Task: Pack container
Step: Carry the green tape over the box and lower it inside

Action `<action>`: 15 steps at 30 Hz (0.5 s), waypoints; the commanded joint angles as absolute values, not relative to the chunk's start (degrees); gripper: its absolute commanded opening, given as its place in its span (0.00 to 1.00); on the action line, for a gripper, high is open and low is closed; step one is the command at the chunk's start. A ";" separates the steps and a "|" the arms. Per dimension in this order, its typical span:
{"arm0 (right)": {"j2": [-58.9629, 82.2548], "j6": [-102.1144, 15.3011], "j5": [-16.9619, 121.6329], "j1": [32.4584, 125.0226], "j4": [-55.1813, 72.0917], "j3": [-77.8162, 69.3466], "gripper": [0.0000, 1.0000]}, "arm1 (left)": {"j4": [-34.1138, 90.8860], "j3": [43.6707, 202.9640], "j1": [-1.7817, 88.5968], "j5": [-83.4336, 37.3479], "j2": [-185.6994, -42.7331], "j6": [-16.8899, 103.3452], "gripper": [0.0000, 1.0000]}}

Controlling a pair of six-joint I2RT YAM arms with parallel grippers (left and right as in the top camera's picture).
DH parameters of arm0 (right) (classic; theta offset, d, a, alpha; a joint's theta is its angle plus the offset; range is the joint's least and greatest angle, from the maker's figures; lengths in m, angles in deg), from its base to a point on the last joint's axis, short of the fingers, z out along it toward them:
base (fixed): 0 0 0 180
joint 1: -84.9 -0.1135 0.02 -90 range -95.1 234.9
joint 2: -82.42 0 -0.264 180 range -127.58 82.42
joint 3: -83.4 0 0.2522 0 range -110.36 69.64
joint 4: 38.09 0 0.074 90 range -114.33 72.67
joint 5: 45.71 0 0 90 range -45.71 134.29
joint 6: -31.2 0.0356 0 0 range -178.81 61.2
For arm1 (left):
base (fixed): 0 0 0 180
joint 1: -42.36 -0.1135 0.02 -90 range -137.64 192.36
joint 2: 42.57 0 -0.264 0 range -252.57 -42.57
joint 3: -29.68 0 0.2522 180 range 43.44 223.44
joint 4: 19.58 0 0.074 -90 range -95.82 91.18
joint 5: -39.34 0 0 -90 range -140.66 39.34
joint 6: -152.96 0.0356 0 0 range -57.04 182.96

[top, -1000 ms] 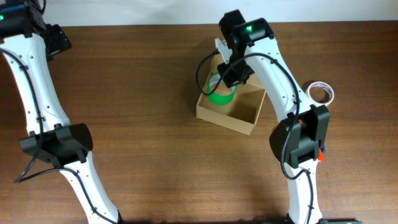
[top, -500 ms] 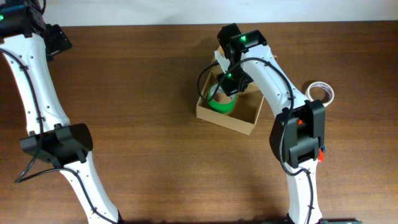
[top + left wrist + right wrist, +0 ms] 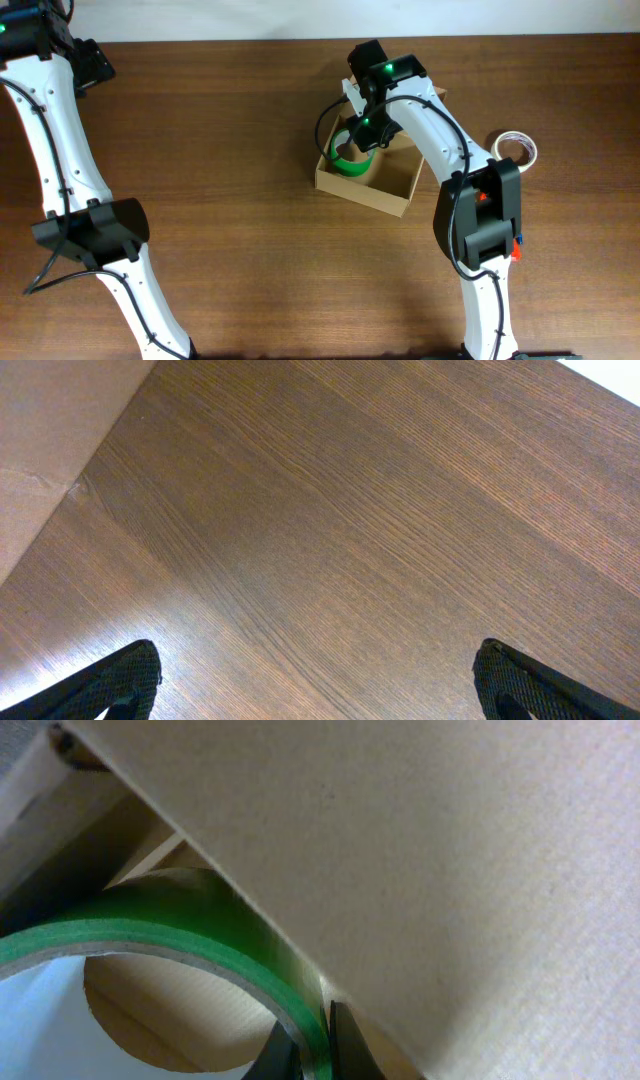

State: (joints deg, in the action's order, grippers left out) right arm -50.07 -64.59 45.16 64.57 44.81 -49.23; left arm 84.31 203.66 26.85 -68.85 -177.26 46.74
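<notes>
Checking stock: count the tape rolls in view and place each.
2. One green roll in the cardboard box, held by the right hand; one pale roll on the table right of the box. More may be hidden.

The dark brown wooden desk [image 3: 230, 200] carries a small open brown cardboard box [image 3: 362, 194] toward the far edge, right of the middle. A pale round tape roll [image 3: 516, 136] lies near the right edge.

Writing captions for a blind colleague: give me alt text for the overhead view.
The right gripper pinches a green tape roll at the left end of an open cardboard box on a wooden table. A white tape roll lies on the table right of the box; the left arm stands far off at the left edge.
</notes>
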 commanded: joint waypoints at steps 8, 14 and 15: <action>-50.20 -64.13 45.07 64.72 41.56 -48.62 0.04 | 84.22 203.42 26.54 -68.57 -177.57 47.22 1.00; -50.83 -64.13 45.05 64.72 41.21 -48.62 0.04 | 84.22 203.42 26.54 -68.57 -177.57 47.22 1.00; -51.09 -64.13 45.05 64.72 41.23 -48.62 0.04 | 84.22 203.42 26.54 -68.57 -177.57 47.22 1.00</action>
State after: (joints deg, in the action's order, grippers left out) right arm -50.09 -64.61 45.16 64.57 41.40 -49.05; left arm 84.31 203.66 26.85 -68.85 -177.26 46.74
